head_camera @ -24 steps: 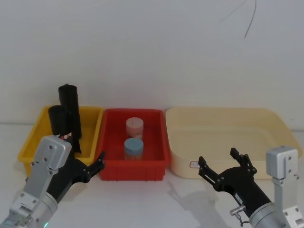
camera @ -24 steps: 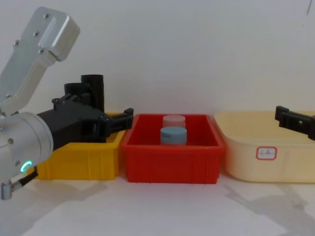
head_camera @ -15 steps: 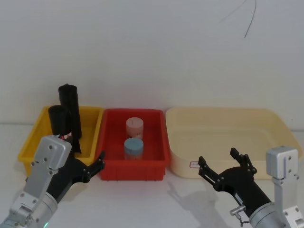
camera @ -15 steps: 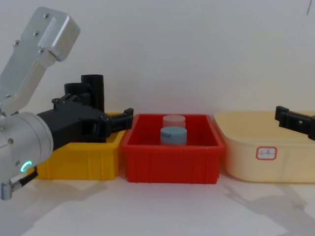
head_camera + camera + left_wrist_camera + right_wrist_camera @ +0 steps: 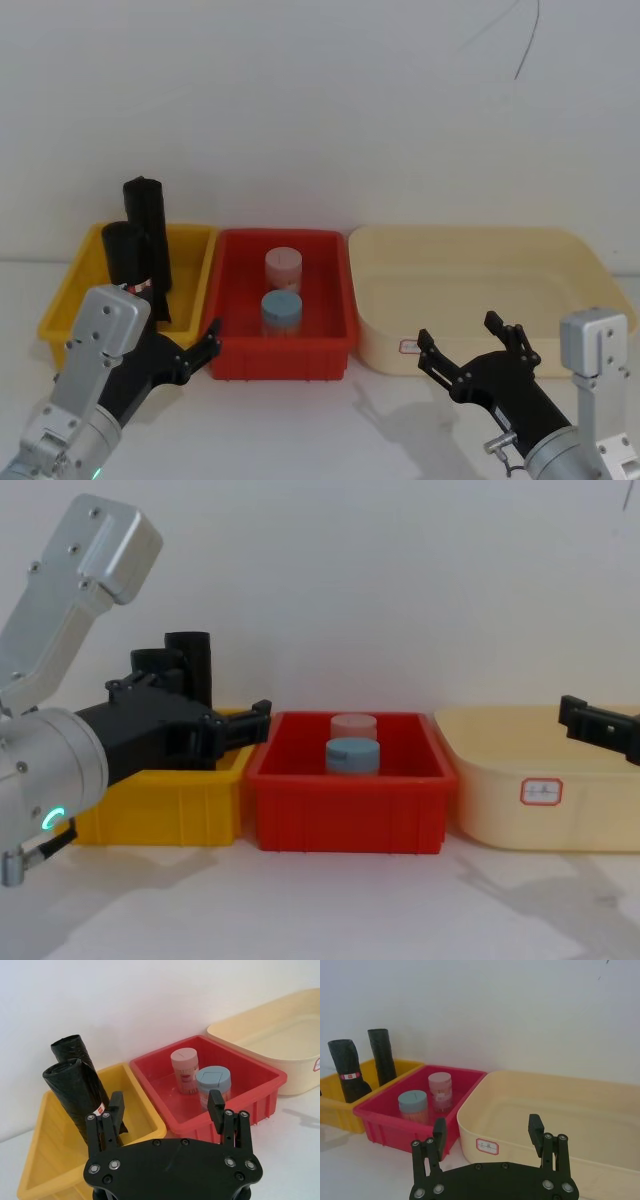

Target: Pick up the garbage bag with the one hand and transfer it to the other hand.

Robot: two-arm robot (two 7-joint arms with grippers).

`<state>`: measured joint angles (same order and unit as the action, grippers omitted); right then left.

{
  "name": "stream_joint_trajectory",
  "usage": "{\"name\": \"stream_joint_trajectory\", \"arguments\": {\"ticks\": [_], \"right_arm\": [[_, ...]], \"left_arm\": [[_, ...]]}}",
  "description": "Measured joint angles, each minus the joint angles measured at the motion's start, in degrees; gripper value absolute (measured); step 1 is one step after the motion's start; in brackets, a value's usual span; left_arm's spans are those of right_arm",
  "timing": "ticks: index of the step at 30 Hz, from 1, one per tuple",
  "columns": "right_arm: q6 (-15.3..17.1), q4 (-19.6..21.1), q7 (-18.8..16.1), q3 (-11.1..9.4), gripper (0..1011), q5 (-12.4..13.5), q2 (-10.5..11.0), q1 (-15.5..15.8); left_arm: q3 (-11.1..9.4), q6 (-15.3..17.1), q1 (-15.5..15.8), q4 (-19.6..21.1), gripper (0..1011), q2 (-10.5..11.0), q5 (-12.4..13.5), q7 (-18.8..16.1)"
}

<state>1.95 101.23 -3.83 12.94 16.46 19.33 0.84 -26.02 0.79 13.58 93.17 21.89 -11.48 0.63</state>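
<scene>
While both grippers hover over the open front counter point(image 5: 300, 430), the left gripper point(image 5: 166, 1097) spread wide before the yellow bin point(image 5: 58, 300) and the right gripper point(image 5: 456, 328) likewise before the cream bin point(image 5: 470, 238), the bag point(image 5: 124, 255) stands tilted in the yellow bin beside a plain roll point(image 5: 144, 212); a pink jar point(image 5: 283, 267) and a blue jar point(image 5: 281, 312) stand in the red bin point(image 5: 345, 290).

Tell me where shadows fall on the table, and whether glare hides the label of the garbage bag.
Head view: a soft grey shadow of the right gripper lies on the table beside it. Chest view: faint shadows spread at both lower corners. Left wrist view: no glare; the garbage bag shows its red-and-white label plainly.
</scene>
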Motion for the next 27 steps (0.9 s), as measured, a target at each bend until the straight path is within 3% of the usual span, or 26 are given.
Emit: {"name": "stream_joint_trajectory", "arguments": {"ticks": [17,27], "right_arm": [[0.0,0.0,0.0,0.0,1000,0.0,0.0,0.0],[0.0,0.0,0.0,0.0,1000,0.0,0.0,0.0]], "left_arm": [[0.2,0.0,-0.2,0.1,1001,0.2,-0.1,0.2],[2.5,-1.9,-2.5,0.7,1001,2.2,-2.2,2.2]]}}
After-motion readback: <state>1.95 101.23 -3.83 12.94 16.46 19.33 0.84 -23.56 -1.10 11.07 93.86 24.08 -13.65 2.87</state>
